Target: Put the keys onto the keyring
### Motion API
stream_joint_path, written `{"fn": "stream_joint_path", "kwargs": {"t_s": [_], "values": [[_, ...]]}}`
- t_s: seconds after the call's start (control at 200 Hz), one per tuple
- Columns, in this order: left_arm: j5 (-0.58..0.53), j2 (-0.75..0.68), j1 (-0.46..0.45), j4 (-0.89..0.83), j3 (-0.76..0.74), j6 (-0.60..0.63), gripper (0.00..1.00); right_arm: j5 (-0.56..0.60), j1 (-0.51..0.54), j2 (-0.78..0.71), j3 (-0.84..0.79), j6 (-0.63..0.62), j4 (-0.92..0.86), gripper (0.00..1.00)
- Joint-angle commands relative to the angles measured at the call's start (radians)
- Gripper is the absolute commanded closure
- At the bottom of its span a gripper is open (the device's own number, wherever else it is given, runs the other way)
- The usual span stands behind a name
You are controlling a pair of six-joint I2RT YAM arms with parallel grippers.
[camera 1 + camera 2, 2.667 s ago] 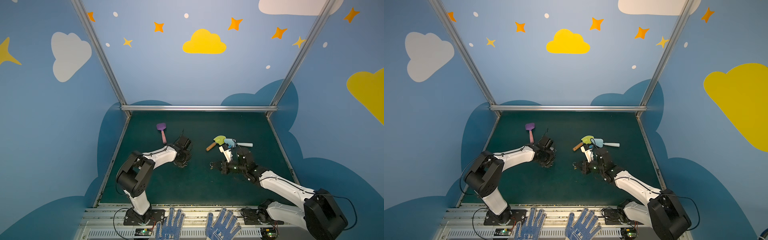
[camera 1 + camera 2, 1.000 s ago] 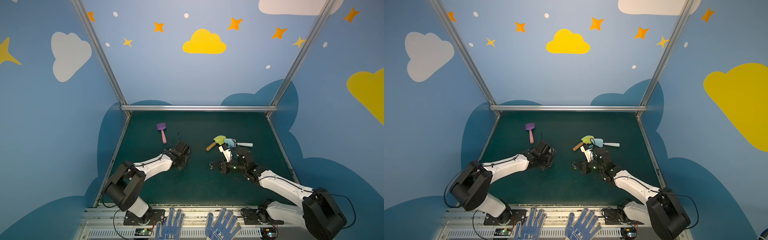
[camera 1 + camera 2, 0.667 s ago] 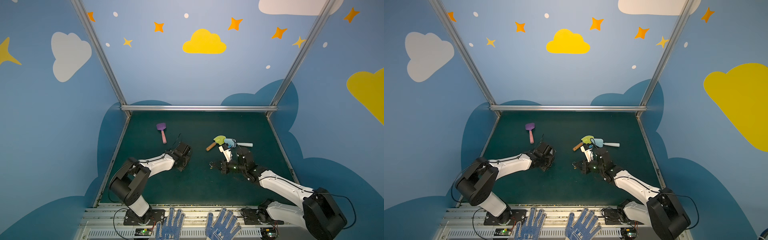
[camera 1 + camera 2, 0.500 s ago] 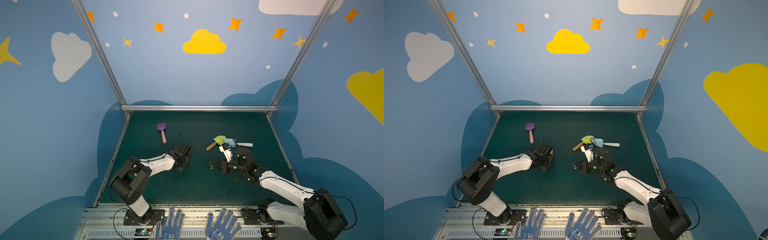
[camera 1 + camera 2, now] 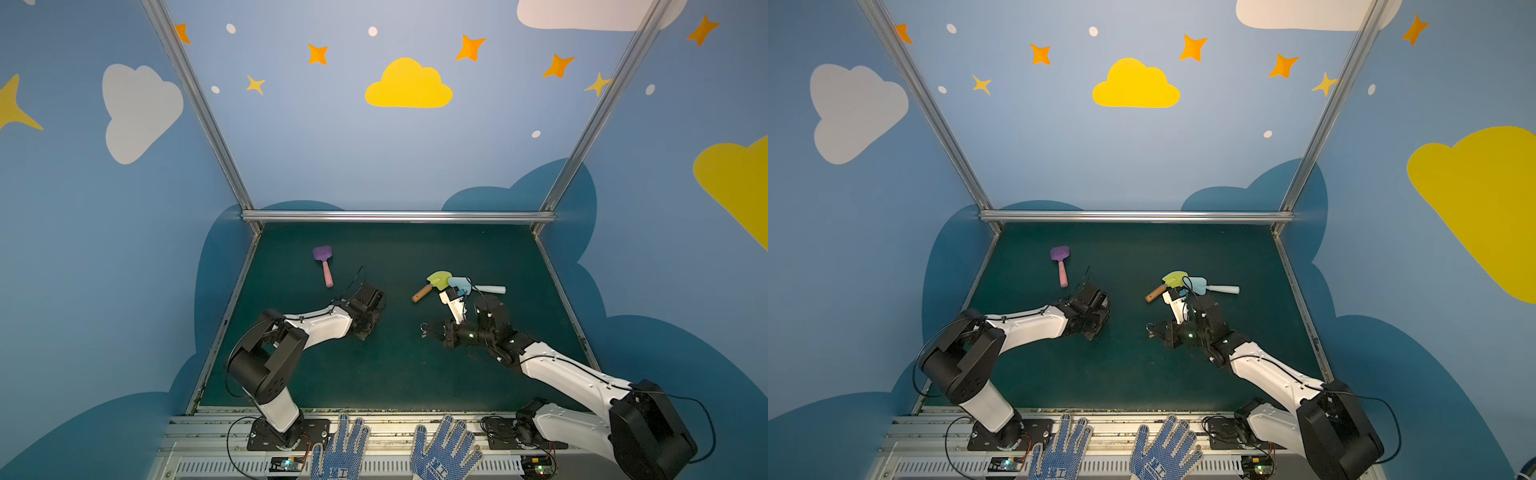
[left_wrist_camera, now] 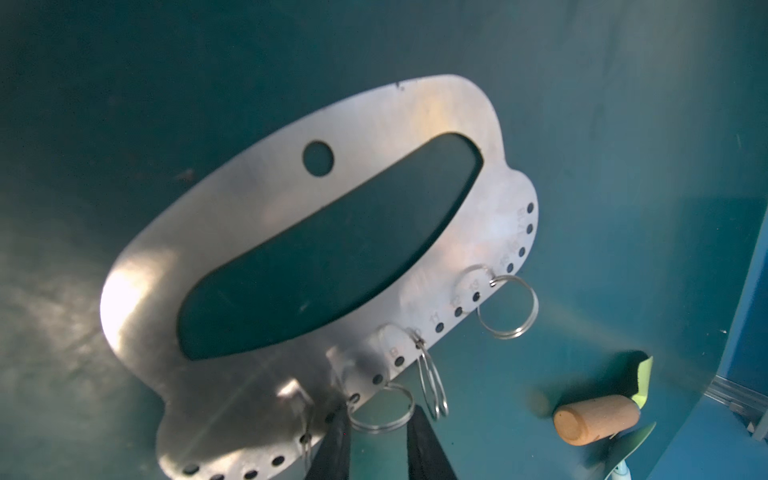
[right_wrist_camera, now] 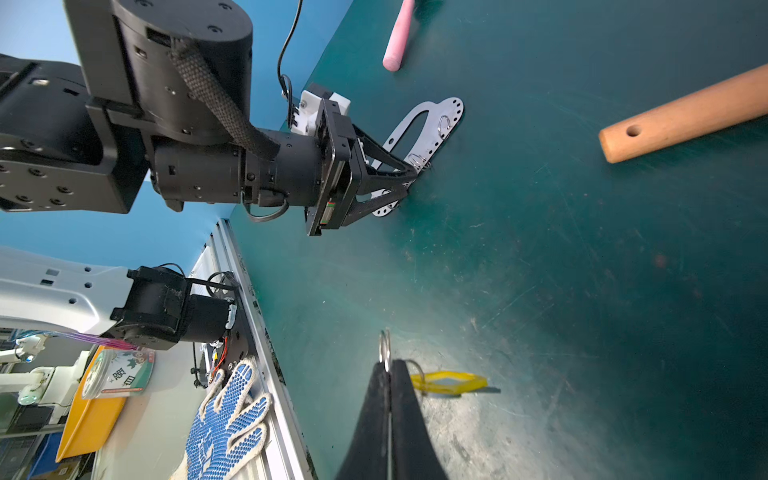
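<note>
Grey metal keyring (image 6: 257,208) on green mat (image 5: 395,374); left gripper (image 6: 380,424) jaws narrowly apart astride one small ring (image 6: 380,409) at its edge, cannot tell if pinching. Right gripper (image 7: 388,365) clamped on keys (image 7: 446,381) by their ring, well apart from keyring. Risk: thin ring slips or twists; keyring skids under push. Count: one keyring, four small rings, one bunch of keys, three toy tools (image 5: 323,259), two gloves (image 5: 343,449).

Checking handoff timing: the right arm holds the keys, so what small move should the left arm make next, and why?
Probably close the left gripper on the small ring at the edge of the keyring: its jaws stand apart either side of that ring, and the right gripper, shut on the keys, is apart from the keyring.
</note>
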Motion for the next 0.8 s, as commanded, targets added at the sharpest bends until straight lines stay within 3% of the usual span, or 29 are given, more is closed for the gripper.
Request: {"fn": "stream_joint_path", "kwargs": {"t_s": [0.0, 0.145, 0.421, 0.796], "values": [[-0.009, 0.014, 0.009, -0.051, -0.001, 0.014, 0.72, 0.006, -0.005, -0.013, -0.012, -0.008, -0.002, 1.0], [-0.015, -0.017, 0.012, -0.074, -0.008, 0.023, 0.57, -0.004, -0.005, 0.004, -0.01, 0.0, 0.018, 1.0], [-0.035, -0.059, 0.031, -0.106, -0.001, 0.05, 0.58, -0.01, -0.005, 0.021, 0.0, 0.003, 0.028, 1.0], [0.041, 0.048, 0.06, -0.175, 0.112, 0.141, 0.58, -0.01, -0.004, 0.023, 0.007, -0.001, 0.019, 1.0]]}}
